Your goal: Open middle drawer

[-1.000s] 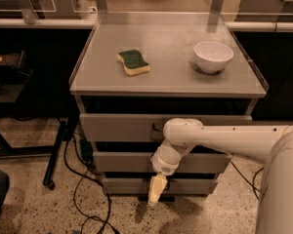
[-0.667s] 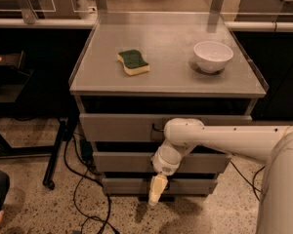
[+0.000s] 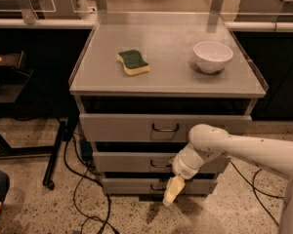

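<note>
"While the middle drawer looks shut between its two neighbours, where's the gripper?"

"At five o'clock from that drawer's loop handle, tip down, in front of the bottom drawer. Whether the claw is open or closed, I cannot tell."

"Why so low?"

"Probably staging beside the stack. It holds nothing, and I'd say it must rise toward eleven o'clock to hook the loop and pull."

Three drawers, one sponge, one bowl, one gripper by the bottom drawer.
</note>
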{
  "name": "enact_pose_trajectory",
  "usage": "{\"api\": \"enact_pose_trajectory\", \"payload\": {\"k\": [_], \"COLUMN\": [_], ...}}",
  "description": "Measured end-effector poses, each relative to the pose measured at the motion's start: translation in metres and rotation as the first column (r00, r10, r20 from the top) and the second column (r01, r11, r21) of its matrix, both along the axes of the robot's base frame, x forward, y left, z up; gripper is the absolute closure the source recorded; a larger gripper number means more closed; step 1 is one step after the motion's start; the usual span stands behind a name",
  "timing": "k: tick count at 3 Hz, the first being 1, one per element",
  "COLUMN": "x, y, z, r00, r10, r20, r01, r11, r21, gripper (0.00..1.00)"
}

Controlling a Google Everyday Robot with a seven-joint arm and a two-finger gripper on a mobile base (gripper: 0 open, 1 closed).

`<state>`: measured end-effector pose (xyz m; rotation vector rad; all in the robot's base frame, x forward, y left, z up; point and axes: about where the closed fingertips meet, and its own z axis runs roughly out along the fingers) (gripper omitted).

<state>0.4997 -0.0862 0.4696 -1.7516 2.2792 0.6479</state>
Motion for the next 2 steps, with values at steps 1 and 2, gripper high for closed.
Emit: {"api": "enact_pose_trajectory", "payload": {"k": [1, 2], "x": [0.0008, -0.0051], "y": [-0.0022, 0.0066], "z": [0.0, -0.0022], "r00": [1.0, 0.9991], "r10": [-0.006, 0.042], "r20": [0.001, 0.008], "r01": [0.006, -0.042], "r11": [1.0, 0.999], "r21": [0.001, -0.007], "gripper": [0.0, 0.0]}}
